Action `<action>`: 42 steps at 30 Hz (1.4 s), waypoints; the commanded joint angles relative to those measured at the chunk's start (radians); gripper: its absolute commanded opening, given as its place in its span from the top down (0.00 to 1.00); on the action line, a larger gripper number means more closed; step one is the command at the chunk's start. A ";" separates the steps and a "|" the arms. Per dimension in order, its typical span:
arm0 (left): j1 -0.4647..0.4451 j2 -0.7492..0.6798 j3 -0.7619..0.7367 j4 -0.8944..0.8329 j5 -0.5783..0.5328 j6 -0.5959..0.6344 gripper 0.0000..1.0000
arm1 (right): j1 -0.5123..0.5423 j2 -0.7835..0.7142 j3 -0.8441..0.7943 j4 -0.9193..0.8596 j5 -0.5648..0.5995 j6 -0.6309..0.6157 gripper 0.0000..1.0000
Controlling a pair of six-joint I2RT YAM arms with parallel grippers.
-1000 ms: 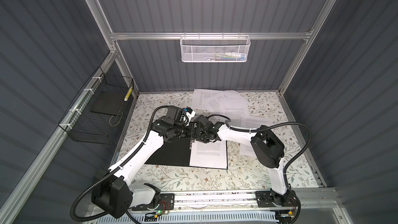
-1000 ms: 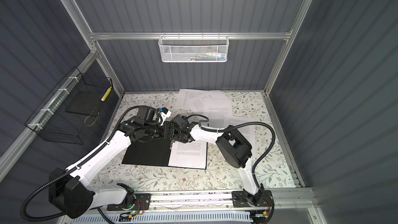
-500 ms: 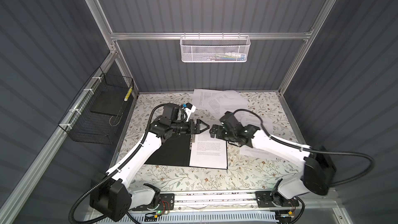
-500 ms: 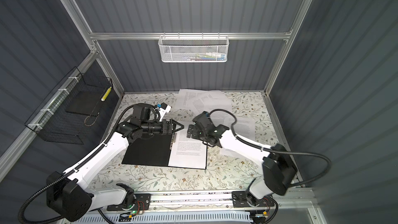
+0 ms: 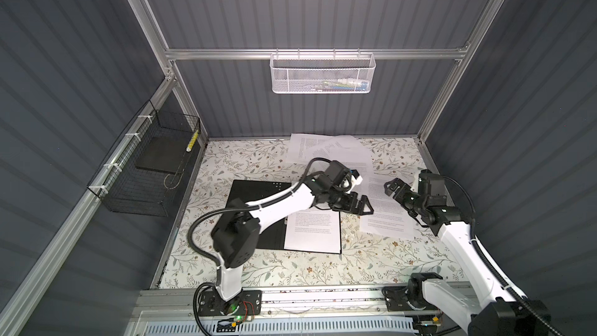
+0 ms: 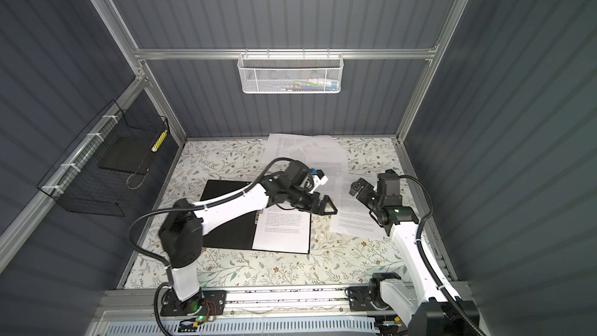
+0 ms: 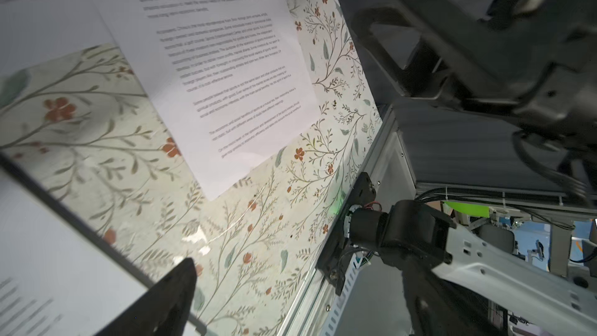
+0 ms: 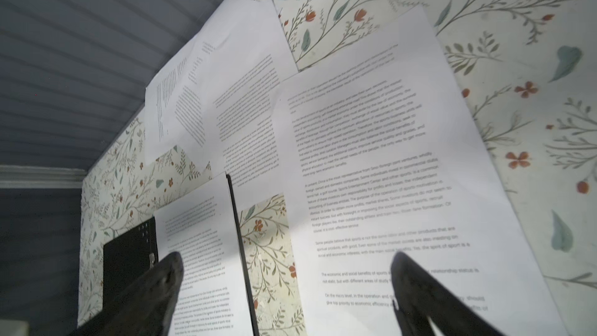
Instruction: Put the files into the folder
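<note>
Right hand (image 5: 395, 193) swung off the folder (image 5: 255, 189), released; left hand (image 5: 365, 205) open too, its arm (image 5: 284, 202) hiding part of it.

matt paper files (image 5: 386, 218), matt black folder (image 5: 255, 189)

arms: left arm (image 5: 281, 202) and right arm (image 5: 460, 240), white shells, black joint housings | cabling: black corrugated hose (image 5: 190, 234) | left end effector (image 5: 368, 205), right end effector (image 5: 389, 187): black, skeletal triangular fingers | base plate (image 5: 252, 300): black, screwed to aluminium rail (image 5: 323, 298), green light (image 5: 238, 318), thin red wires

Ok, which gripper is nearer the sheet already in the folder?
Left. The left gripper hangs by that sheet's far corner; the right gripper is beside the folder, above a loose sheet.
</note>
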 commanded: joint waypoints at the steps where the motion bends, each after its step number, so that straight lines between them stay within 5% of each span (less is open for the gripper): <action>1: -0.041 0.159 0.180 -0.081 -0.027 0.006 0.00 | -0.091 0.022 -0.039 0.080 -0.137 -0.011 0.01; 6: -0.080 0.425 0.494 -0.200 -0.027 0.030 0.00 | -0.175 0.039 -0.067 0.130 -0.210 0.010 0.01; 12: -0.084 0.575 0.629 -0.250 -0.012 0.053 0.00 | -0.188 0.095 -0.056 0.158 -0.207 -0.014 0.01; 29: -0.064 0.338 0.082 -0.257 -0.161 0.206 0.00 | -0.194 0.599 0.321 0.017 -0.083 -0.134 0.01; 42: -0.055 0.292 0.014 -0.260 -0.171 0.260 0.00 | -0.162 0.871 0.484 -0.081 -0.091 -0.115 0.01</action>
